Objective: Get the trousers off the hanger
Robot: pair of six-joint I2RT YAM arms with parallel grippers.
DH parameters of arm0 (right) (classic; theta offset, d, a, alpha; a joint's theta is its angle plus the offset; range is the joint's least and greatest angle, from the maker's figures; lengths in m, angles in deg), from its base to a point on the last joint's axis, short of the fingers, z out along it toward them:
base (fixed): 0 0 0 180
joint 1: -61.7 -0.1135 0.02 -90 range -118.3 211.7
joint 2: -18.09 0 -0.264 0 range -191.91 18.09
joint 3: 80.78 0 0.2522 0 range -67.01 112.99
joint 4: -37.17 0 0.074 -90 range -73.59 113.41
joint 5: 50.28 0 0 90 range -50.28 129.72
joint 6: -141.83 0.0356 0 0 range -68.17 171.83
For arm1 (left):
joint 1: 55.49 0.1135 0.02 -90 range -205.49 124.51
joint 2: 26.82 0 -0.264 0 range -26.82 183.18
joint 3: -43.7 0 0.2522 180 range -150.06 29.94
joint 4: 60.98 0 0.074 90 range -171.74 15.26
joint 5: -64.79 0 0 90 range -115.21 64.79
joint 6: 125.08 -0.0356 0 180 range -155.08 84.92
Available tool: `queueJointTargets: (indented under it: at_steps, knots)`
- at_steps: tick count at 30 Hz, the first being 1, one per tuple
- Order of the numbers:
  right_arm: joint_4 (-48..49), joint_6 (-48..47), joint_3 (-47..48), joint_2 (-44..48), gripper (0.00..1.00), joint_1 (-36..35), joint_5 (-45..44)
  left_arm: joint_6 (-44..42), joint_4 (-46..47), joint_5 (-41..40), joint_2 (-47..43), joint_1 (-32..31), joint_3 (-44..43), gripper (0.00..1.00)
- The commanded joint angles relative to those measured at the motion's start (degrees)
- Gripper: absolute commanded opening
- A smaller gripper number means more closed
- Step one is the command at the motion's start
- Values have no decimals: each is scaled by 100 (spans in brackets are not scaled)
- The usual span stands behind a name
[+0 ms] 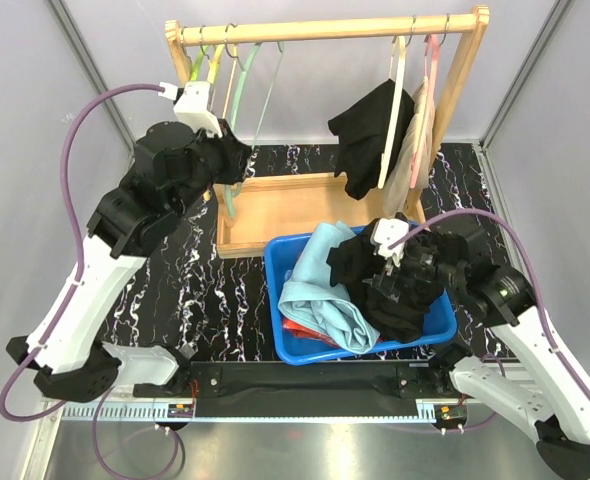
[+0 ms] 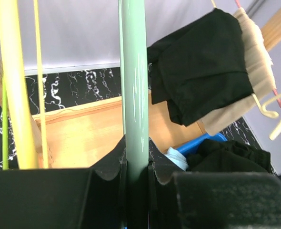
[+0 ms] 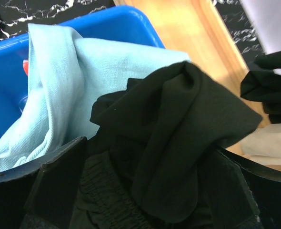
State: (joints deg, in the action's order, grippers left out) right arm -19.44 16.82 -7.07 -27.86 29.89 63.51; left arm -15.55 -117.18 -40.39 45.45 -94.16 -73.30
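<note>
top view: i'd call this a bit past halfway. the blue bin [image 1: 278, 262] has three pairs in it: the light blue trousers [image 1: 320, 290], the red patterned trousers [image 1: 300, 330] just peeking out underneath, and the binned black trousers [image 1: 400, 300]. on the wooden rack [image 1: 325, 30], the hanging black trousers [image 1: 373, 135] and the beige trousers [image 1: 418, 150] are still on their hangers at the right end, so two left by my count. the hangers on the left end are bare. the left gripper [image 1: 227, 168] is up at the mint green hanger [image 1: 243, 85], and the right gripper [image 1: 387, 262] sits over the bin on the black pile.

left wrist: the jaws are clamped tight on the mint green hanger's bar, no cloth on it. a yellow hanger [image 2: 14, 86] hangs just beside it. the two remaining pairs show off to the right, black in front, touching the beige.

right wrist: the jaws stand wide apart, with the binned black trousers bunched up between the fingers [image 3: 55, 183]. the cloth touches them, but it looks loose rather than squeezed, so i'd guess it's let go, not gripping. the light blue pair lies right beside it in the bin.
</note>
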Motion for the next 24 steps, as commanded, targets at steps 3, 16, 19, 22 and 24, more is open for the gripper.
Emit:
queueJointTargets:
  at_steps: [3,16,19,22,24]
  knots:
    - [444,-8,-175,376,100,175,293,174,376,103,313,387,-556,0]
    - [1288,898,-896,1115,100,1045,644,648,-10,903,921,1187,-803,0]
    - [1384,1056,-1002,1273,100,1221,714,754,-72,876,859,1266,-662,0]
    - [1464,1189,-1090,1352,100,1335,767,815,-142,867,771,1292,-706,4]
    - [1507,1259,-1125,1405,100,1441,767,851,-195,946,727,1292,-794,31]
